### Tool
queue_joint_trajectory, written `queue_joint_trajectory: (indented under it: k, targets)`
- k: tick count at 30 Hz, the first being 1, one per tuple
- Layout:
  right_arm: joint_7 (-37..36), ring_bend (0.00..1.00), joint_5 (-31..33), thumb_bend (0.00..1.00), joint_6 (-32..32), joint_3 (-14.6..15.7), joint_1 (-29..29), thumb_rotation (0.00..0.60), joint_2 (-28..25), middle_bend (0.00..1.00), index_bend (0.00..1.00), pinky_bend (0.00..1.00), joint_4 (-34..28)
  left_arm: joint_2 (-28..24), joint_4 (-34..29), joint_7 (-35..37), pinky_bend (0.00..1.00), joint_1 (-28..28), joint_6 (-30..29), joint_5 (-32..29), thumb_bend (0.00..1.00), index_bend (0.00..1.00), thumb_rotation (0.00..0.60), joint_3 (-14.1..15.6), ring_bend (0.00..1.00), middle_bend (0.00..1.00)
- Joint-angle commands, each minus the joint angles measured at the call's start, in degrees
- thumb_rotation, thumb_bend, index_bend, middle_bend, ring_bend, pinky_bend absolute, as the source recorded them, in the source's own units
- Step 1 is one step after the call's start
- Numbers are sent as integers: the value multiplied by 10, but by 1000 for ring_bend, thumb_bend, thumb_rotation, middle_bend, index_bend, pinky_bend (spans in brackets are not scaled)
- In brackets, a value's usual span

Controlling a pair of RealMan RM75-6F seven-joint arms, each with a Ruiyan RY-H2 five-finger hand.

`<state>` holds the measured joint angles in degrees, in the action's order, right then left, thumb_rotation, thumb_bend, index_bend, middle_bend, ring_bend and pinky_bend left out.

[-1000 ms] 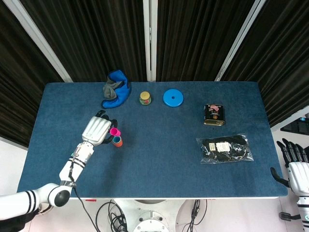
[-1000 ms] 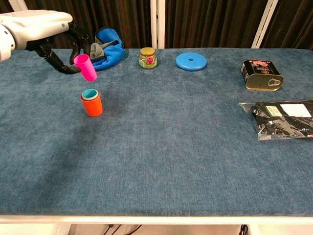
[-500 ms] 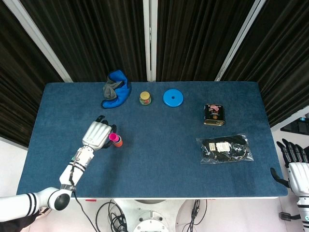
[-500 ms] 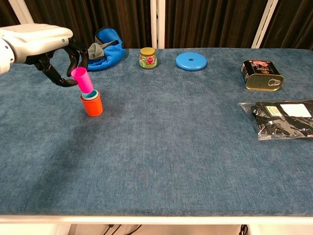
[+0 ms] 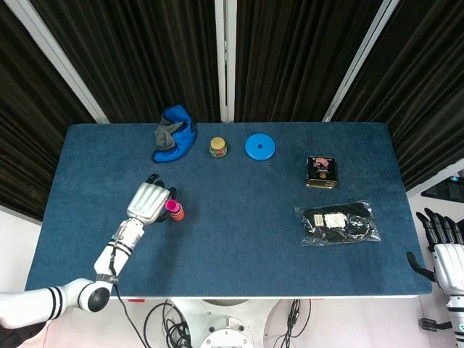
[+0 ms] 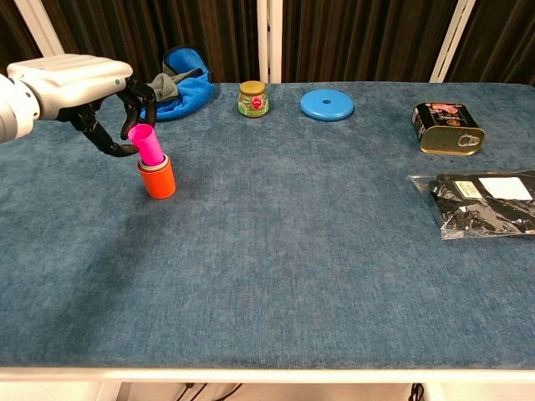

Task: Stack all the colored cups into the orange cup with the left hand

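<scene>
One pink cup (image 6: 147,144) sits tilted in the mouth of the orange cup (image 6: 157,179), lower end inside, rim leaning toward the left edge of the tabletop (image 6: 276,276). Orange cup upright, left part of the tabletop, about midway between far and near edges. Left hand (image 6: 79,79) just beside the stack, fingers (image 6: 134,100) curled around the pink cup's upper part, pinching it. Head view: same hand (image 5: 149,202) covers the cups' left side; pink rim (image 5: 172,206) shows.

Along the far edge: blue cloth (image 6: 180,77), small jar (image 6: 252,98), blue disc (image 6: 326,104). Toward the right edge: dark tin (image 6: 448,128), and nearer, a black packet (image 6: 487,202) in clear wrap.

Right hand (image 5: 444,250) off the tabletop past the near right corner, fingers spread, holding nothing.
</scene>
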<state>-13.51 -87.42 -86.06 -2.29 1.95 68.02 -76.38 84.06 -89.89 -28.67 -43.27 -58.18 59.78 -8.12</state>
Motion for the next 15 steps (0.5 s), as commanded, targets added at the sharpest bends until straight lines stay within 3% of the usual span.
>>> queue_joint_trajectory:
  k: [1,8,11,15]
  targets:
    - [-1,0,0,290,1,0,0,600,0,1,0,0,1,-5,-2,-1,155,0,5,0,310,387,600,5,307,475]
    - [-3,0,1,290,0,-1,0,600,0,1,0,0,2,-32,-36,-6,123,-1,19,-13,286,100,600,10,134,243]
    - [-3,0,1,290,-2,-1,-1,600,0,1,0,0,2,-53,-68,-15,95,3,6,-26,285,58,600,6,69,175]
    - [-3,0,-3,290,-6,0,-2,600,-1,0,0,0,-1,-78,-118,-8,86,50,-85,11,275,63,600,17,63,165]
